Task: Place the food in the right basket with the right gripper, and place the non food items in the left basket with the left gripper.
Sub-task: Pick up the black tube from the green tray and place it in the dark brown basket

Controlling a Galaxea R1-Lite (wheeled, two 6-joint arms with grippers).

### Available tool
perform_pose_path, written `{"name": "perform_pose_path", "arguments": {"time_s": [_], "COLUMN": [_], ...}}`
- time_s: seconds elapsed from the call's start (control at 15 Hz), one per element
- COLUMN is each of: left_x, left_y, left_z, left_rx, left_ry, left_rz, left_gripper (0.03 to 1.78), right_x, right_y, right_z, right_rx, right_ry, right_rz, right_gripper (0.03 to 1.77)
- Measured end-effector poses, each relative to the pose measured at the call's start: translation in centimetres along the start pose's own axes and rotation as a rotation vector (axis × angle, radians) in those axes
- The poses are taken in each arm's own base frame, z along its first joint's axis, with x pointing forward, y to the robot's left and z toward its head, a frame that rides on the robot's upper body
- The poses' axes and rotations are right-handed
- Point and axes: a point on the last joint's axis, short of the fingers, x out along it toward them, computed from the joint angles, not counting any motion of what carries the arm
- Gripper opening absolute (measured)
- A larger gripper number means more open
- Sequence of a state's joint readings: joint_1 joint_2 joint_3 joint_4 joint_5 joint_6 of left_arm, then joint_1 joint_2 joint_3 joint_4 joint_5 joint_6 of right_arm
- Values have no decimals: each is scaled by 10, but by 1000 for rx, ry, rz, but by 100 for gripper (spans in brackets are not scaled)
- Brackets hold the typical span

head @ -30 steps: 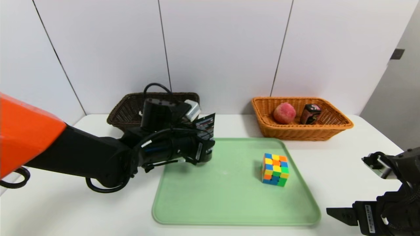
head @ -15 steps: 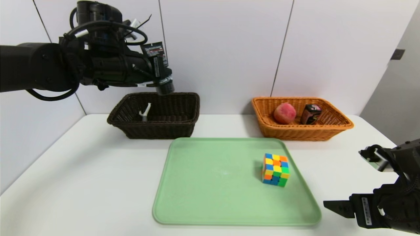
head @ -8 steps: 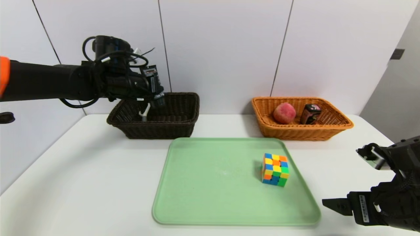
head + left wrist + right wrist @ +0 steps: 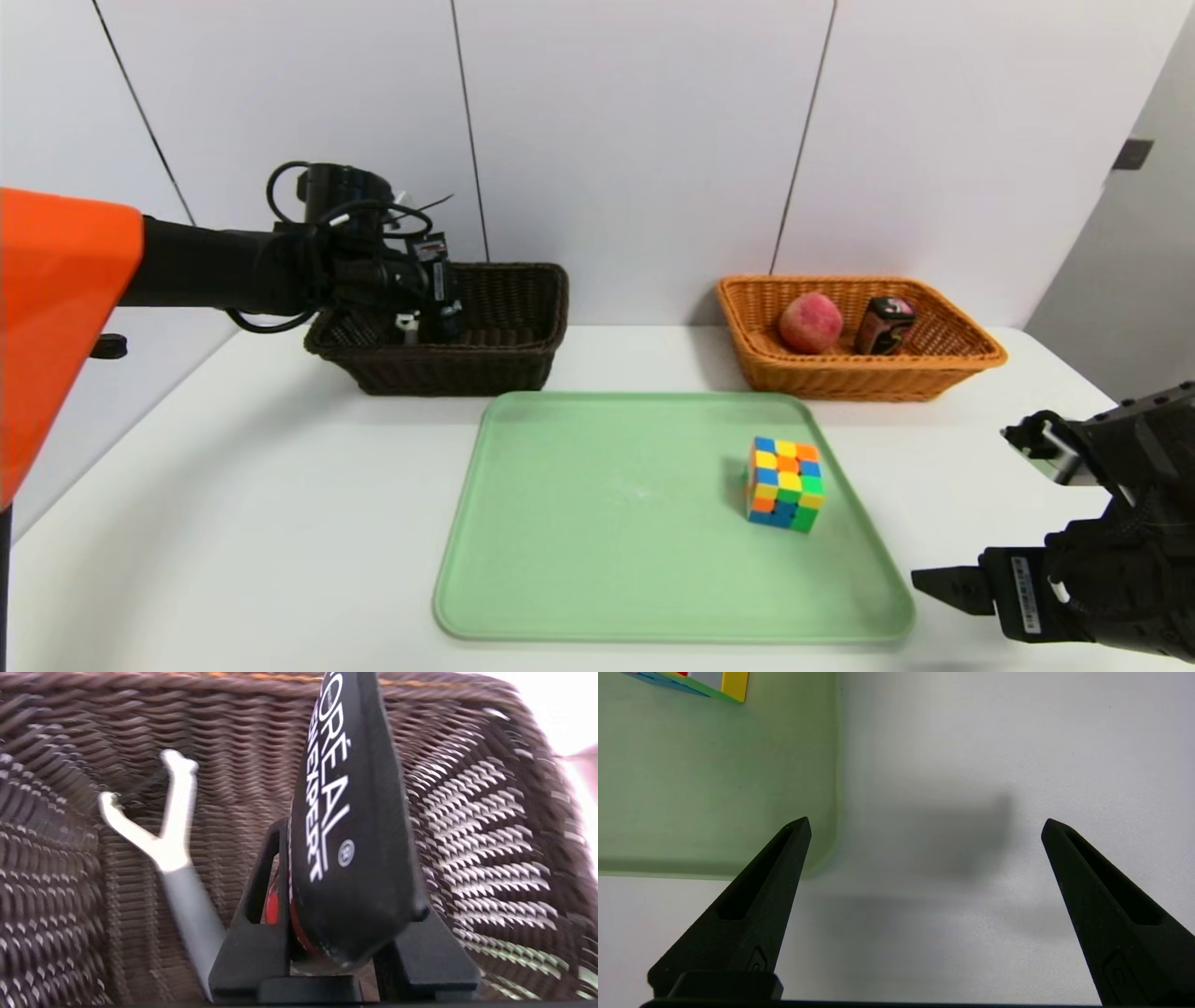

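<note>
1. The food part looked finished: the peach (image 4: 809, 322) and the small black box with the pink top (image 4: 882, 324) both lay in the orange-tan wicker basket (image 4: 971, 353), side by side and near its back wall.

2. Of the non-food items, the Y peeler (image 4: 173, 830) already sat in the dark brown wicker basket (image 4: 523, 359), its white head leaning against the weave.

3. The left gripper (image 4: 343, 952) was reaching into that dark basket, its fingers pinching the black squeeze tube (image 4: 350, 835) near one end. The tube was not yet let go, so this placement was judged under way rather than done.

4. The puzzle cube (image 4: 782, 483) was left on the green tray (image 4: 579, 560), toward its right side, well apart from both baskets. It appeared to be the last item for the left gripper.

5. The right gripper (image 4: 924, 826) hung over the white table (image 4: 1017, 742) just beside the tray's corner, fingers spread wide and holding nothing.
</note>
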State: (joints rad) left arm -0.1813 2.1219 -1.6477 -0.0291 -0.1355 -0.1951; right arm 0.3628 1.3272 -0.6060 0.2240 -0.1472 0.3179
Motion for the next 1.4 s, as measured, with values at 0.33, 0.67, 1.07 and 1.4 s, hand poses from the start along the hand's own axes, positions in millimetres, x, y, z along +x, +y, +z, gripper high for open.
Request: {"name": "perform_pose_path", "arguments": {"time_s": [0.33,0.67,1.07,1.4], "left_x": [19,25,28,-8], "left_y": [7,10,11,-6], "left_z": [-12,-18,-18,14], "left_rx": [9,7,6,27], "left_ry": [16,34,34,-63], "left_rz": [7,15,16,-12], "left_gripper": [48,48,113,140], "right_x": [1,0,-1,-1], "right_y": [0,0,0,-1], "right_z": [0,0,0,-1], "right_rx": [1,1,1,4], "right_ry": [3,2,-4,-4], "right_rz": [-3,-2,-3,-3], "right_gripper": [171,171,171,171]}}
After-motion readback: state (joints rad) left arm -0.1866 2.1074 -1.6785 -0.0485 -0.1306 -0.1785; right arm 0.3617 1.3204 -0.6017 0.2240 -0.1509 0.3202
